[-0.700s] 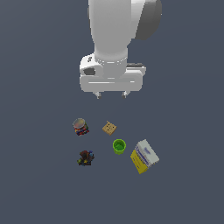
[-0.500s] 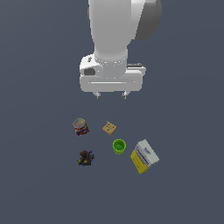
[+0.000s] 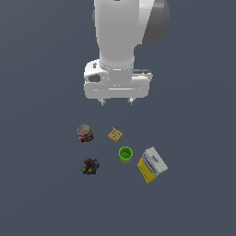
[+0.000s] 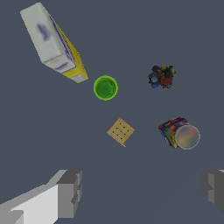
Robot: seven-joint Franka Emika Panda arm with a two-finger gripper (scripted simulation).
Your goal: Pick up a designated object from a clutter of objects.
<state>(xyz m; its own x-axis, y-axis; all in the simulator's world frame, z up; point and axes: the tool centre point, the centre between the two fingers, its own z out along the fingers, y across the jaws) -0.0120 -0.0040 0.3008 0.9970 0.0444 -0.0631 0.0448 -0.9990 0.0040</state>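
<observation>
**Arm hangs above five scattered items, tool spread wide**

The white arm's tool (image 3: 116, 102) hangs above a dark grey desk (image 3: 41, 193), its two short fingertips (image 3: 103, 102) set well apart and holding nothing. The green cup (image 3: 125, 154) stands upright on the desk, open rim up, clear of the tool and below it in the exterior view.

The wrist view looks straight down into the cup (image 4: 105, 87), showing its round rim and green floor. It also shows both fingers (image 4: 70, 192) as grey blocks at opposite edges of the picture, with bare desk between them. The exterior view alone shows the arm's bulk and its height over the clutter.

A yellow, white and blue box (image 3: 152, 164) lies just beside the cup, toward the exterior view's right, one corner close to the rim. A tan cracker (image 3: 115, 134) lies flat near the cup, on the arm's side of it. A striped can (image 3: 84, 133) with a grey top and a dark lump (image 3: 90, 166) sit farther off, toward the exterior view's left. Nothing covers the cup.
</observation>
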